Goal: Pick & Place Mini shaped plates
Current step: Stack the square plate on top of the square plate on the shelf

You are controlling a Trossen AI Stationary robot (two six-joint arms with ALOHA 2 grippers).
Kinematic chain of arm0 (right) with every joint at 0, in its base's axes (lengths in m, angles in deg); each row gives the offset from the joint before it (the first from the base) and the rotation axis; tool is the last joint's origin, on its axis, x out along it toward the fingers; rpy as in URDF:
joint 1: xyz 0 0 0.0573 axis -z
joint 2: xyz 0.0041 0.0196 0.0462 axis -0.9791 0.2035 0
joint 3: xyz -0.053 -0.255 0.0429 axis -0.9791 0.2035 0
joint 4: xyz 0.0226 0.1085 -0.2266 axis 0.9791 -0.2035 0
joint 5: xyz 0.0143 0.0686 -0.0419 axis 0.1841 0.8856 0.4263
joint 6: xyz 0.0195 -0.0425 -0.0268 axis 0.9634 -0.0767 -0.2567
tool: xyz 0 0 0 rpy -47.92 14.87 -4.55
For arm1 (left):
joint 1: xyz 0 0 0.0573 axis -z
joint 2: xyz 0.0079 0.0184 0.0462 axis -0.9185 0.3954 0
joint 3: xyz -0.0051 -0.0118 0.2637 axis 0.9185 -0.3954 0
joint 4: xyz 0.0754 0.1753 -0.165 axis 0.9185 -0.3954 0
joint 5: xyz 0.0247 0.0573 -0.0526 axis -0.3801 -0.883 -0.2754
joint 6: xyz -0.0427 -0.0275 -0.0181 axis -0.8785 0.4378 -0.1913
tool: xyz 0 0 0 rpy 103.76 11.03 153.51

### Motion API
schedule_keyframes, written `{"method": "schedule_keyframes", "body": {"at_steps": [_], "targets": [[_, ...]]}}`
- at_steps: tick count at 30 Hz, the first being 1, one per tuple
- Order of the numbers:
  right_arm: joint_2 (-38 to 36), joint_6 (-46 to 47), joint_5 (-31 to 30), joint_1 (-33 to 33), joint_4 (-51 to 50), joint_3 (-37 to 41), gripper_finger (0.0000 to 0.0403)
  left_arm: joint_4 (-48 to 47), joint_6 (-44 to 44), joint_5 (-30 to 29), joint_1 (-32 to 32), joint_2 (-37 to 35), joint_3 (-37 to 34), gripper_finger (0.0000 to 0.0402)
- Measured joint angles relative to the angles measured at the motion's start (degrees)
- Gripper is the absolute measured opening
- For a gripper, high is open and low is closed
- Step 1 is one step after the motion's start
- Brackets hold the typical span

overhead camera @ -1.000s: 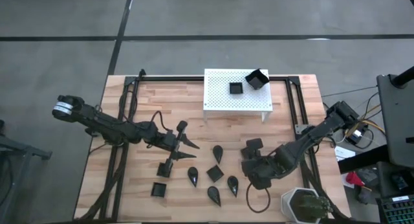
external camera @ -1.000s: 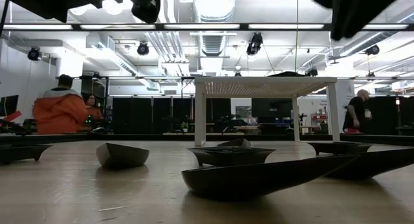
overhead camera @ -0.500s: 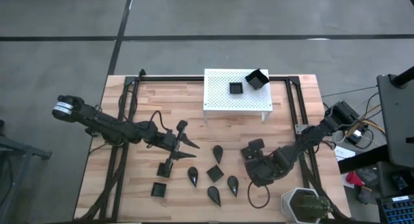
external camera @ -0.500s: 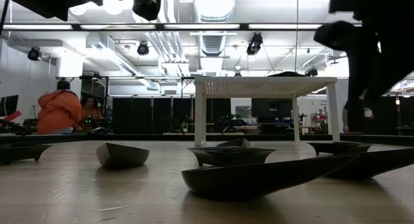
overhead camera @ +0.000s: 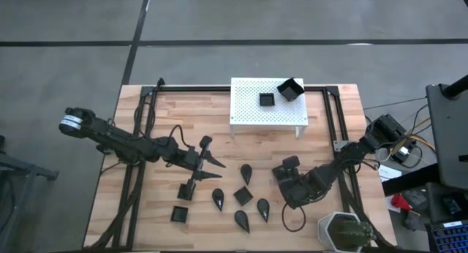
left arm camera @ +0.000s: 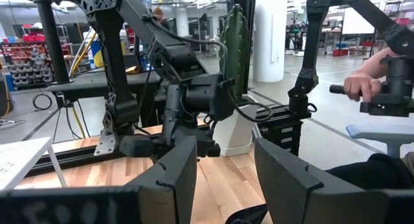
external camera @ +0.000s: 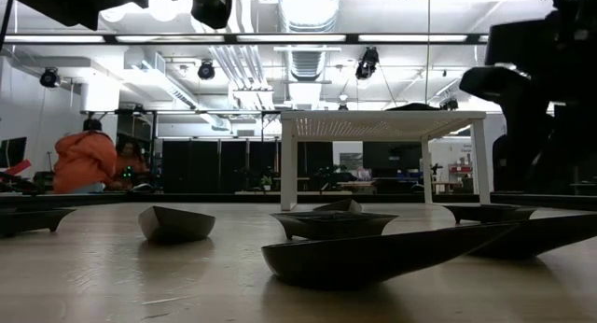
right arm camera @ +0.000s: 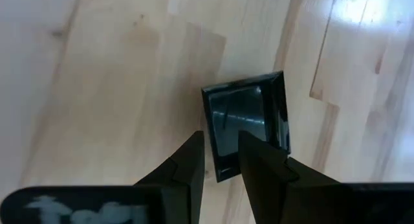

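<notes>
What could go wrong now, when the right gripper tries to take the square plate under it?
1. The right gripper has only a narrow gap between its fingers over the rim of the square plate; it may push the plate flat along the table instead of gripping it.
2. The white stand already holds two plates, so a poor grip could drop one there.

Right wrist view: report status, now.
Left tool open, empty, idle left of centre. Right tool low over small glossy black square plate on wooden table. Nothing in the way.
</notes>
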Motion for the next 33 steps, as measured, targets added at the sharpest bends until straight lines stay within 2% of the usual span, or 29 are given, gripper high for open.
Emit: {"method": "schedule_keyframes", "body": {"at_steps": [21, 33], "targets": [[2.69, -2.5, -0.62, 0.04, 5.57, 2.1, 0.01, 0.15, 0.07, 0.0, -0.02, -0.04, 0.09, 0.0152], [2.78, -2.57, -1.95, 0.04, 6.81, 3.25, 0.0083, 0.13, 0.07, 0.0, -0.02, -0.04, 0.09, 0.0152]]}}
